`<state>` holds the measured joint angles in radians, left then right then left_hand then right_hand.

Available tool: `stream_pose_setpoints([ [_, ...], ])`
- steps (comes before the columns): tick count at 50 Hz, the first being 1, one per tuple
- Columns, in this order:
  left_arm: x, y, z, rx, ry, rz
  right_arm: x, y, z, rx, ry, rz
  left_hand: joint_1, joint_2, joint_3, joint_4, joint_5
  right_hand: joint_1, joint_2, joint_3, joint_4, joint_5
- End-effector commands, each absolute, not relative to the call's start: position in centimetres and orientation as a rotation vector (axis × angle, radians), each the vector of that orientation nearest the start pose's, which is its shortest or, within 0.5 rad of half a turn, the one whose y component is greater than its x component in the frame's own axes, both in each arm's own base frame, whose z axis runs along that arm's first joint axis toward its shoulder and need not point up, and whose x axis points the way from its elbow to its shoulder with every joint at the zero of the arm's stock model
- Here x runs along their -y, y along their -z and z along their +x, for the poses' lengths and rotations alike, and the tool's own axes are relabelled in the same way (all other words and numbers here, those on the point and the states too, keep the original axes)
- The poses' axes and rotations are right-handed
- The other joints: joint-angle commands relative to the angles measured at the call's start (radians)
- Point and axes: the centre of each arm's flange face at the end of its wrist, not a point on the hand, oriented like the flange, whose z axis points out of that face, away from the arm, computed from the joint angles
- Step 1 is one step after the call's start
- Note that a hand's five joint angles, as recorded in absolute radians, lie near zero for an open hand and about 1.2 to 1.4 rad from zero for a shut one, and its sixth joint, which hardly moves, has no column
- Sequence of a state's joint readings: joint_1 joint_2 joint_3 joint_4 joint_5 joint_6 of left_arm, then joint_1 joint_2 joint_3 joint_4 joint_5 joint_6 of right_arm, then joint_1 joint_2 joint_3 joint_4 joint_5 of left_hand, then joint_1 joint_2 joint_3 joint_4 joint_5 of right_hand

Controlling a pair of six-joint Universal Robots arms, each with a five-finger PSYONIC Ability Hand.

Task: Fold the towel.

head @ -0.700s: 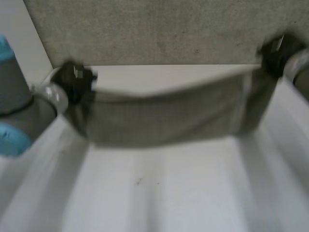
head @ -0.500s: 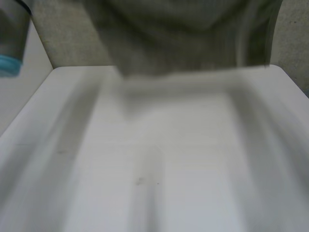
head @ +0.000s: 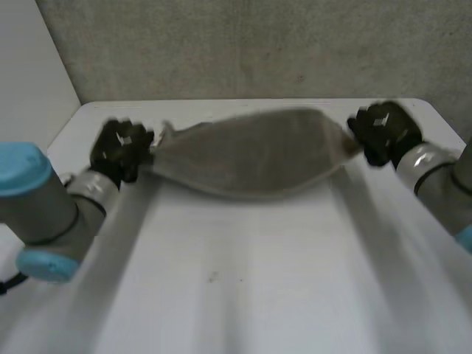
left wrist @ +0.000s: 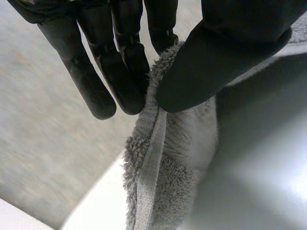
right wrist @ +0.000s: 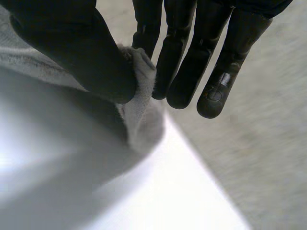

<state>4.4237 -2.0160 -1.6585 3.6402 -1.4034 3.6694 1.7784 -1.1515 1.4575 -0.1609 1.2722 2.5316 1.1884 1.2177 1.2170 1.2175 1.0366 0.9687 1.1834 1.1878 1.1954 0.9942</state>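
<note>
A grey towel (head: 254, 151) hangs stretched between my two hands over the far part of the white table (head: 243, 280), its middle sagging toward me. My left hand (head: 122, 147) pinches the towel's left end; in the left wrist view the thumb (left wrist: 225, 57) presses the hemmed towel (left wrist: 158, 158) against the fingers (left wrist: 120, 72). My right hand (head: 383, 133) pinches the right end; in the right wrist view the thumb (right wrist: 81, 52) clamps a towel corner (right wrist: 139, 81) against the fingers (right wrist: 182, 62).
A grey wall stands beyond the table's far edge. A pale wall (head: 29, 81) stands at the far left. Bare tabletop stretches from the towel to the near side.
Both hands swung the towel up high and away, then brought it back down. It now hangs lower and bunched narrower between the hands, which sit closer to the table.
</note>
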Motion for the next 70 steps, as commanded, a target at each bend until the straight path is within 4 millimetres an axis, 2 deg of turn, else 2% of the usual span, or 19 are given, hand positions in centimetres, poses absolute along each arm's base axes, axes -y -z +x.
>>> stream_pose_setpoints([
  [1,28.6,-13.1,-23.6,-2.020,1.855,1.258,31.7,-18.1,20.6,-2.328,1.746,-1.486,0.208,0.179,0.179,0.179,0.185,0.428,0.213,0.208,0.201,0.228],
  [2,28.1,-13.5,-23.3,-2.021,1.842,1.262,31.7,-18.1,20.6,-2.328,1.745,-1.486,0.208,0.179,0.179,0.179,0.185,0.428,0.213,0.208,0.201,0.228],
  [3,28.1,-13.5,-23.3,-2.021,1.841,1.262,31.6,-18.1,19.6,-2.395,1.694,-1.482,0.208,0.179,0.179,0.179,0.185,0.428,0.213,0.208,0.201,0.228],
  [4,27.7,-14.0,-22.9,-2.028,1.835,1.257,31.6,-18.1,19.5,-2.396,1.693,-1.482,0.208,0.179,0.179,0.179,0.185,0.428,0.213,0.208,0.201,0.228],
  [6,27.5,-14.4,-22.7,-2.032,1.833,1.251,31.8,-18.4,18.3,-2.481,1.666,-1.431,0.208,0.179,0.179,0.179,0.185,0.428,0.213,0.208,0.201,0.228],
  [8,27.1,-14.6,-22.5,-2.038,1.826,1.254,31.7,-18.4,18.1,-2.494,1.666,-1.415,0.197,0.167,0.168,0.167,0.174,0.428,0.213,0.208,0.201,0.228],
  [10,26.8,-14.6,-22.4,-2.043,1.822,1.255,31.6,-18.6,18.0,-2.497,1.673,-1.401,-0.213,-0.242,-0.241,-0.242,-0.235,0.428,0.213,0.208,0.201,0.228],
  [12,26.8,-14.6,-22.4,-2.043,1.822,1.255,31.6,-18.7,17.8,-2.503,1.675,-1.385,-0.264,-0.293,-0.293,-0.293,-0.287,0.428,0.213,0.208,0.201,0.228],
  [14,26.9,-14.4,-22.3,-2.051,1.815,1.253,32.1,-18.8,16.9,-2.530,1.691,-1.321,-0.276,-0.305,-0.305,-0.305,-0.299,0.428,0.213,0.208,0.201,0.228],
  [23,28.4,-12.3,-20.9,-2.107,1.746,1.204,32.8,-18.7,16.0,-2.561,1.703,-1.203,-0.335,-0.364,-0.363,-0.364,-0.358,0.428,0.213,0.208,0.201,0.228],
  [35,28.6,-11.9,-19.9,-2.140,1.721,1.165,32.8,-18.2,15.6,-2.565,1.696,-1.127,-0.335,-0.364,-0.363,-0.364,-0.358,0.428,0.213,0.208,0.201,0.228],
  [39,28.1,-11.9,-19.8,-2.157,1.717,1.175,32.5,-17.9,15.8,-2.565,1.682,-1.134,-0.528,-0.557,-0.557,-0.557,-0.551,0.428,0.213,0.208,0.201,0.228],
  [48,28.1,-11.5,-18.9,-2.222,1.747,1.210,32.6,-17.7,15.8,-2.554,1.706,-1.136,-0.538,-0.567,-0.566,-0.567,-0.560,0.428,0.213,0.208,0.201,0.228],
  [60,28.7,-11.2,-19.0,-2.282,1.794,1.159,32.4,-17.1,15.9,-2.556,1.694,-1.151,-0.514,-0.543,-0.543,-0.543,-0.537,0.428,0.213,0.208,0.201,0.228],
  [70,28.9,-10.4,-19.3,-2.313,1.788,1.183,32.4,-17.0,15.9,-2.556,1.695,-1.153,-0.253,-0.282,-0.281,-0.282,-0.275,0.428,0.213,0.208,0.201,0.228],
])
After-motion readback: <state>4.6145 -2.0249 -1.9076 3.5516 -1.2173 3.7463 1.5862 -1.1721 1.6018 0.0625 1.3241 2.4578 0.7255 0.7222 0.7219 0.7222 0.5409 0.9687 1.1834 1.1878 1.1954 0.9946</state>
